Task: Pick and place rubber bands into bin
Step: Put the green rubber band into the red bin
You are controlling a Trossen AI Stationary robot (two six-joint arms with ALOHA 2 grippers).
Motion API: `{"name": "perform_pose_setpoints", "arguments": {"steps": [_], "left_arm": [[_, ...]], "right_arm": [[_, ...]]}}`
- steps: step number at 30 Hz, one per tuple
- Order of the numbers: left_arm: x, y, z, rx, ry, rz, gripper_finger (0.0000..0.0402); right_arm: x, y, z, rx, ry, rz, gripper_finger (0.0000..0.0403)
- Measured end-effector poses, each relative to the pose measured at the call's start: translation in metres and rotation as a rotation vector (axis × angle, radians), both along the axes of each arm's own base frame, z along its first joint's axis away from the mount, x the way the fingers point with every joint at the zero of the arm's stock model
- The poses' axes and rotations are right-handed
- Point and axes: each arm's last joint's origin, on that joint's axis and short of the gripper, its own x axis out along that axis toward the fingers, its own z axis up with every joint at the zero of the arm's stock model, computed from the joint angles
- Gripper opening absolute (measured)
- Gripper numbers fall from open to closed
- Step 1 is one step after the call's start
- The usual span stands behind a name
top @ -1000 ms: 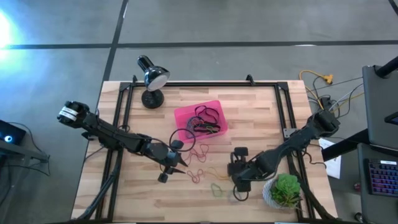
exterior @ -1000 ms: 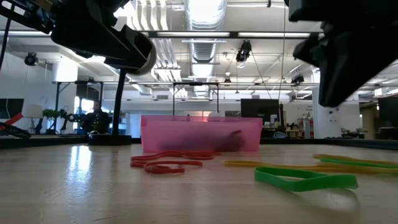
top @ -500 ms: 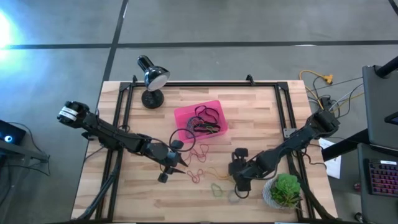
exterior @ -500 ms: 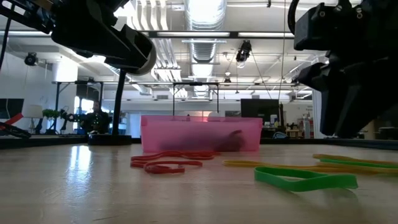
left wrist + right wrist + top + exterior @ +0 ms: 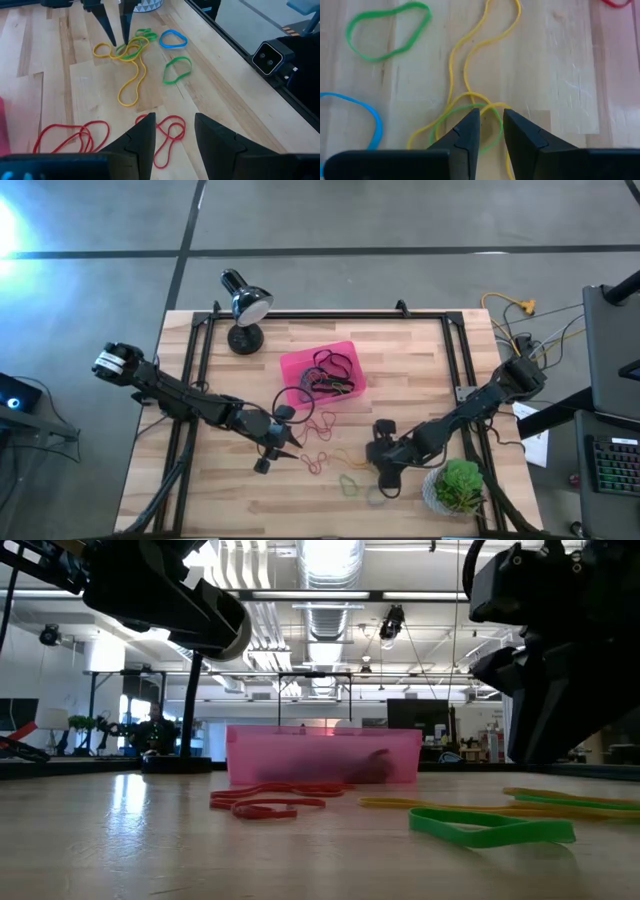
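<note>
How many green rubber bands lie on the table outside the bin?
2 clearly: one green band lies alone beside the blue band; another green band is tangled with yellow bands under the right end effector. More may be hidden.

light wood plank surface [image 5: 420, 370] with a black metal frame [image 5: 200, 340] along its edges, standing on a grey concrete floor [image 5: 350, 220] marked by dark seams. a black desk lamp [image 5: 243, 308] sits at the far left corner and a potted green plant [image 5: 458, 486] at the near right. behind: open ceiling with ducts [image 5: 335, 610] and bright strip lighting [image 5: 330, 558].
</note>
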Motion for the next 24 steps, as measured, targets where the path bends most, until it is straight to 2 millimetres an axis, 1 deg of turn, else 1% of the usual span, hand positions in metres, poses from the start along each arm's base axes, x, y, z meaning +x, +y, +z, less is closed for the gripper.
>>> {"name": "perform_pose_setpoints", "arguments": {"steps": [8, 15, 24], "left_arm": [[0.000, 0.000, 0.000, 0.000, 0.000, 0.000, 0.0121], [0.000, 0.000, 0.000, 0.000, 0.000, 0.000, 0.0121], [0.000, 0.000, 0.000, -0.001, -0.001, 0.000, 0.0121]], "right_arm": [[-0.006, -0.004, -0.011, 0.012, 0.003, -0.024, 0.0069], [-0.007, -0.004, -0.012, 0.015, -0.002, -0.024, 0.0074], [-0.008, -0.005, -0.016, 0.028, -0.022, -0.025, 0.0063]]}}
